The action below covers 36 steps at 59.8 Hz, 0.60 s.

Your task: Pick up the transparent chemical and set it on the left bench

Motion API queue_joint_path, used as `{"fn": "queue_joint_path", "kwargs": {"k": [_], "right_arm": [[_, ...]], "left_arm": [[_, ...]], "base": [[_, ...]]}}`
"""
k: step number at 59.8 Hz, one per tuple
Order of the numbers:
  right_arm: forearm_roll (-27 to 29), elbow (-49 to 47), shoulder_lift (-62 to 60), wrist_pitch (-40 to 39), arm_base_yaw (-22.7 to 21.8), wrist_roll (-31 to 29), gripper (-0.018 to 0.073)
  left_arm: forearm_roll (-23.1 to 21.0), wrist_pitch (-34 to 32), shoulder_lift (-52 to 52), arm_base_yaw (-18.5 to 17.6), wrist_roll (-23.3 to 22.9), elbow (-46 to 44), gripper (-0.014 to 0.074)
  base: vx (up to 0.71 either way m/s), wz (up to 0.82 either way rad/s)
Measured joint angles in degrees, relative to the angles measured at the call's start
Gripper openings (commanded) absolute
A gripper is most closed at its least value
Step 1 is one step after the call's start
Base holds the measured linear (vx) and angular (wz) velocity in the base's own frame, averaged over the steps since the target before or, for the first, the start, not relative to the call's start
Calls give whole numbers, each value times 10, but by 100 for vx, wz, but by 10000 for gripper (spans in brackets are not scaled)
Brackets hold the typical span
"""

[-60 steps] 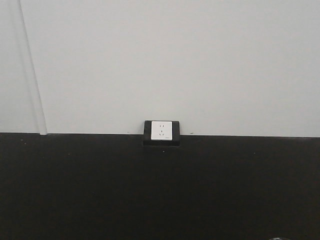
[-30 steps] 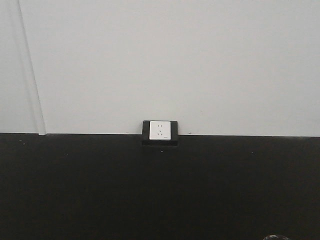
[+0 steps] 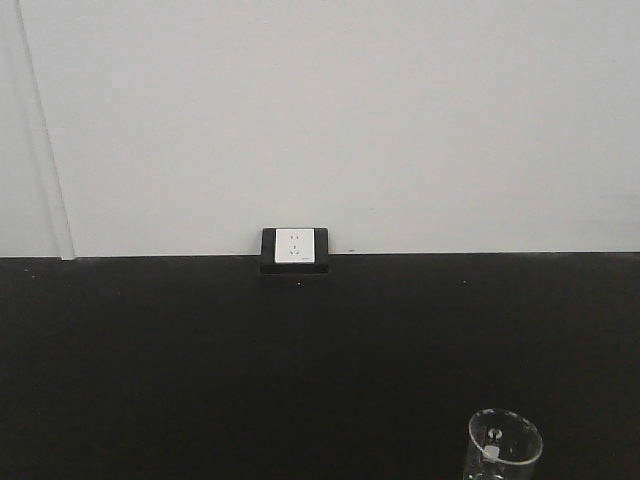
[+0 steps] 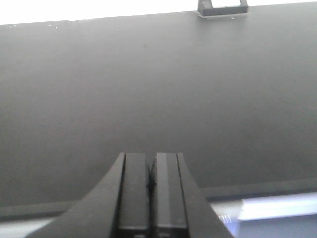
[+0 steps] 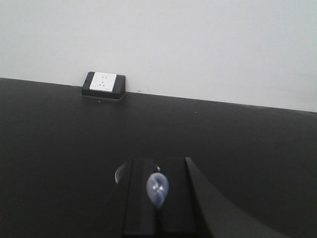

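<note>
The transparent chemical (image 3: 505,445) is a small clear glass beaker at the bottom right of the front view, over the left bench (image 3: 200,350), a wide matte black worktop. In the right wrist view my right gripper (image 5: 157,161) is shut on the beaker's wall; part of the glass rim (image 5: 120,173) shows left of the fingers, and a bluish glint lies between them. The black bench (image 5: 247,148) stretches ahead of it. My left gripper (image 4: 151,156) is shut with nothing in it, held above the bench (image 4: 148,74) near its front edge.
A white power outlet in a black housing (image 3: 294,248) sits at the back of the bench against the pale wall; the outlet (image 5: 103,83) is ahead and left of my right gripper, and its housing (image 4: 223,7) is at the top right of the left wrist view.
The outlet has slid left and up in the front view. The beaker, only a sliver at the bottom edge before, now stands well into view at the bottom right.
</note>
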Motion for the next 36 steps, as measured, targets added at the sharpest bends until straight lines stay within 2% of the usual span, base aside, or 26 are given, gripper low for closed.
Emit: {"fn": "queue_joint_path", "kwargs": {"k": [20, 36], "right_arm": [[0, 0, 0, 0, 0, 0, -1], [0, 0, 0, 0, 0, 0, -1]], "left_arm": [[0, 0, 0, 0, 0, 0, -3], [0, 0, 0, 0, 0, 0, -3]], "base": [[-26, -2], [-30, 17]]}}
